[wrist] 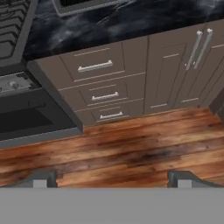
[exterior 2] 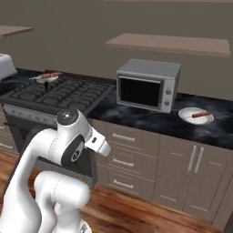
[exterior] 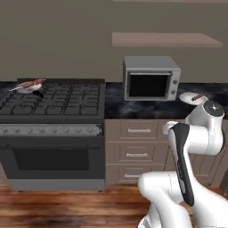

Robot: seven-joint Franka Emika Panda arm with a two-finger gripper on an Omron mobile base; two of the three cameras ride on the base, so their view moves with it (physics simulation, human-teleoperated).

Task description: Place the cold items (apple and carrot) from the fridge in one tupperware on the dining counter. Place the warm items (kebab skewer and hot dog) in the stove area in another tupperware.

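Overhead, hand [wrist: 111,179] spread wide, empty, above glossy wood-plank floor [wrist: 131,153]; marbled black counter [wrist: 131,26] beyond.

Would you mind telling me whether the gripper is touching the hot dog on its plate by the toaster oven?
Apart. In the hand view the gripper hangs open over the wooden floor, facing the drawers. In the right base view the hot dog lies untouched on its plate.

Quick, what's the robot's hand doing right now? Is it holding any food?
Hand: open and holding nothing, its two fingertips set wide apart, pointing down at the wooden floor in front of the drawers.
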